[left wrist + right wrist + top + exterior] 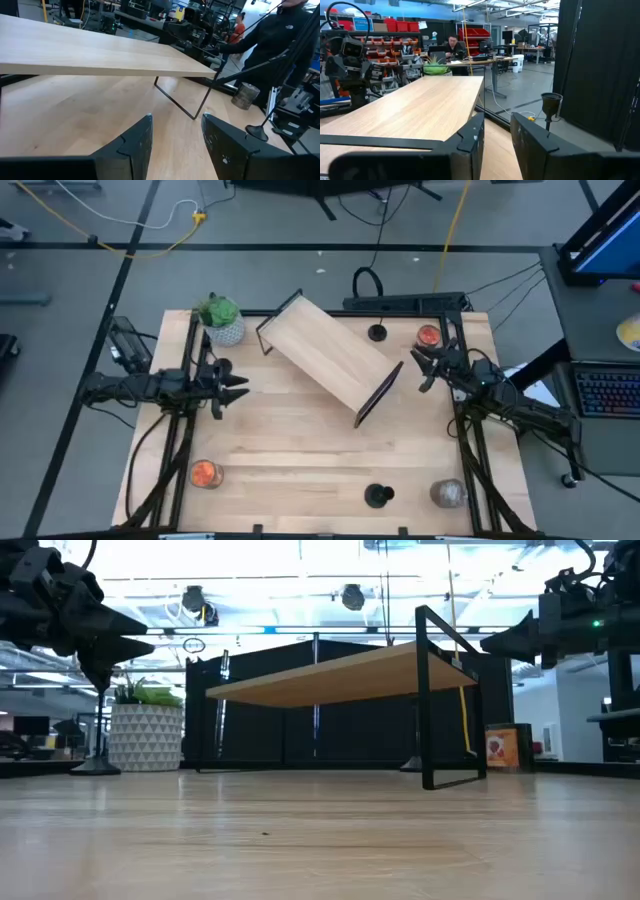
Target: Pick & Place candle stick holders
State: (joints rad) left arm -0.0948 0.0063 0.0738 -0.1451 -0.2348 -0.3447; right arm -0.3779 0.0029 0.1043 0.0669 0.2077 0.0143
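One black candle stick holder (377,333) stands on its disc base at the far side of the table, just beyond the wooden riser. Its cup (551,104) shows past my right fingers. A second holder (378,497) stands on its base at the near edge and shows in the left wrist view (257,132). My left gripper (236,386) is open and empty above the table's left part, pointing right (177,135). My right gripper (424,370) is open and empty at the right, near the riser's end (497,131).
A wooden riser (330,355) on black wire legs stands slantwise mid-table. A potted plant (222,320) is at far left. Orange candle jars stand far right (428,336) and near left (205,473), and a grey jar (448,493) near right. People show beyond the table (280,30).
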